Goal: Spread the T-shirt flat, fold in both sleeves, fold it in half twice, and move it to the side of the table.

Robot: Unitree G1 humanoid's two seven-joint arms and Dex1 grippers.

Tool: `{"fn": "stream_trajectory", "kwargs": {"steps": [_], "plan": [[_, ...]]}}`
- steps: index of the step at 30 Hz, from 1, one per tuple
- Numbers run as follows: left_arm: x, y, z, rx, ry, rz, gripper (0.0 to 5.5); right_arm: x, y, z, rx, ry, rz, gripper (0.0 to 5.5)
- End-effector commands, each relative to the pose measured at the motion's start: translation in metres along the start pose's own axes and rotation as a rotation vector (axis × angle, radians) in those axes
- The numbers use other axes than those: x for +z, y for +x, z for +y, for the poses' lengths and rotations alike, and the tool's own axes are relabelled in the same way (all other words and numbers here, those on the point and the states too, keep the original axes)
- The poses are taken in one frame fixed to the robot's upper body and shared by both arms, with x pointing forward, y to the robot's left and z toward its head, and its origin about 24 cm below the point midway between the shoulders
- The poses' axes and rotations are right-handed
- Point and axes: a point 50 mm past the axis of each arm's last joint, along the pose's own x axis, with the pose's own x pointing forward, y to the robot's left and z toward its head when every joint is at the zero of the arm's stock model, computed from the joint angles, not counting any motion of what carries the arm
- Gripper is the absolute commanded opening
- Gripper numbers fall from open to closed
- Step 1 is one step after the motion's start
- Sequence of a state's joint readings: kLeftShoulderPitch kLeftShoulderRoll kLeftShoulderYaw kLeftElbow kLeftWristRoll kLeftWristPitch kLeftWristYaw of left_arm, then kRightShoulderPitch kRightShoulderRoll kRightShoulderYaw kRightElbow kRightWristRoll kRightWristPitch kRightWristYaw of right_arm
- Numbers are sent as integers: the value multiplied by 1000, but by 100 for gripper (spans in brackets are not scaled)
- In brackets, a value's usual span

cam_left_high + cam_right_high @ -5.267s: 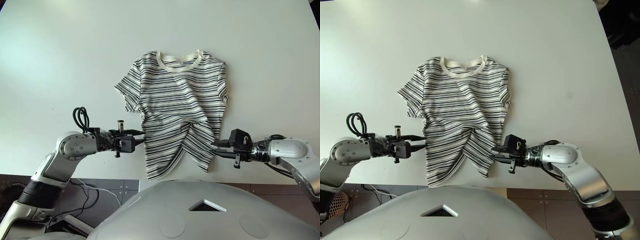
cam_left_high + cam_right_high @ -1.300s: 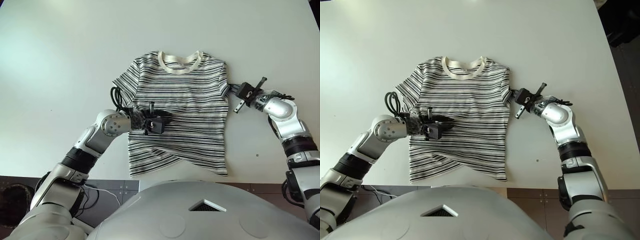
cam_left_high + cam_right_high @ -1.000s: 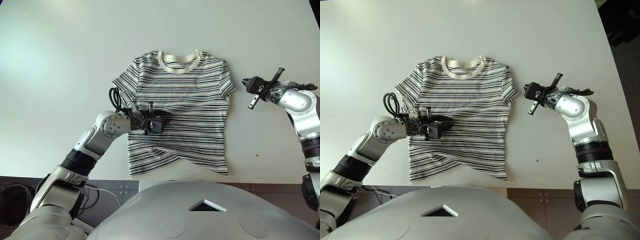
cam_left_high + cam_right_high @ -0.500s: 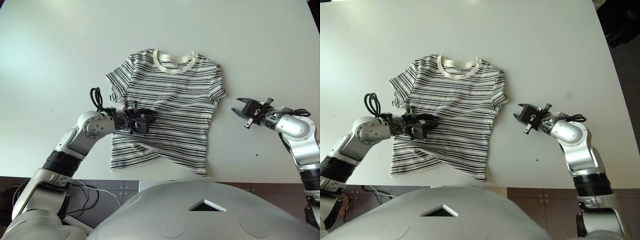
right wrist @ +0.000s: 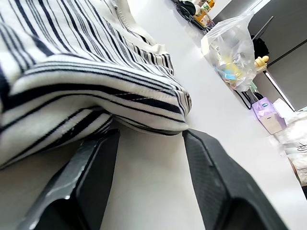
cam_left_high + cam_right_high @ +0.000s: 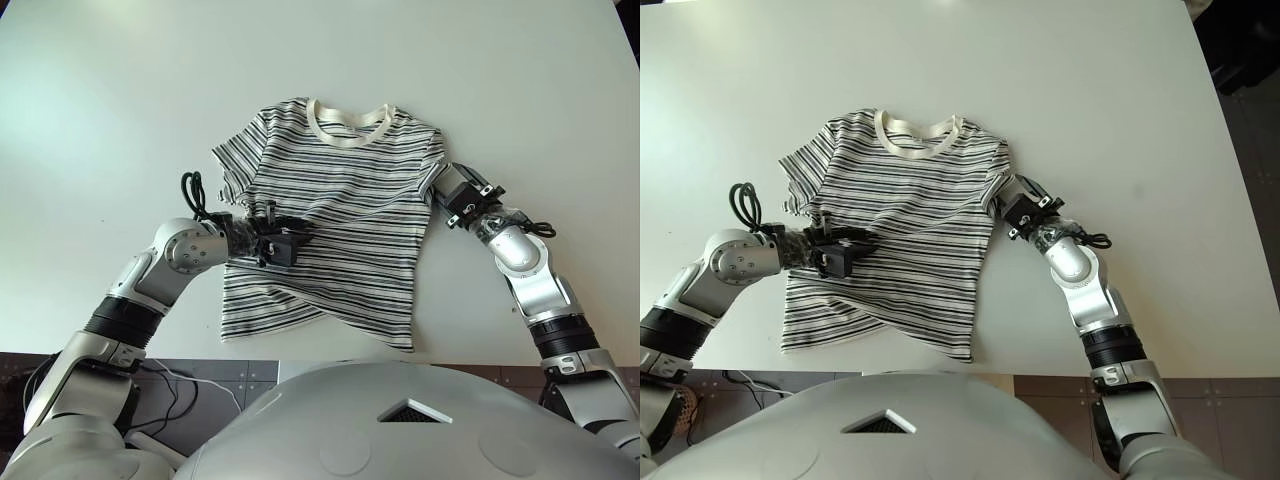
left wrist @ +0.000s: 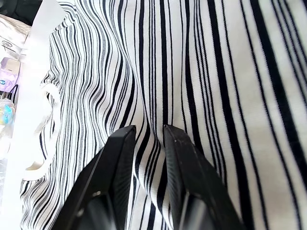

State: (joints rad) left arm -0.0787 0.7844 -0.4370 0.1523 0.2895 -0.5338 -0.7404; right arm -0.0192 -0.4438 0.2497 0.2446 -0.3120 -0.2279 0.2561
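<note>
white tabletop (image 6: 110, 90) is occupied near its middle by a black-and-white striped short-sleeved fabric t-shirt (image 6: 350, 200), laid out with its cream collar (image 6: 347, 122) farthest from the robot. a ridge of its midsection cloth is pinched by the left gripper (image 7: 149, 132). the right gripper (image 6: 447, 192) is held spread apart at the right sleeve (image 6: 432, 165).

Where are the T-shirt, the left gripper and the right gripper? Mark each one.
T-shirt (image 6: 345, 200): left eye view, the striped chest.
left gripper (image 7: 148, 132): left wrist view, midway between its fingertips, on fabric.
right gripper (image 5: 151, 139): right wrist view, midway between its fingertips, by the sleeve hem.
</note>
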Motion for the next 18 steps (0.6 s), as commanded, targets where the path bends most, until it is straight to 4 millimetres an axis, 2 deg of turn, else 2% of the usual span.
{"fn": "stream_trajectory", "kwargs": {"steps": [1, 6, 11, 16, 18], "plan": [[-15, -3, -29, -175, -52, 90, 111, -21, 0, 19, 30, 79, 99, 313], [-17, -4, -26, -185, -42, 90, 111, -27, 17, 14, 7, 75, 83, 392], [-17, -4, -24, -195, -35, 91, 111, -23, 32, 3, 3, -7, 32, 476], [-18, -5, -23, -205, -28, 89, 111, -17, 38, -5, -22, -42, -39, 544], [-19, -5, -23, -208, -27, 89, 111, -16, 39, -16, -72, -81, -58, 544]]}}
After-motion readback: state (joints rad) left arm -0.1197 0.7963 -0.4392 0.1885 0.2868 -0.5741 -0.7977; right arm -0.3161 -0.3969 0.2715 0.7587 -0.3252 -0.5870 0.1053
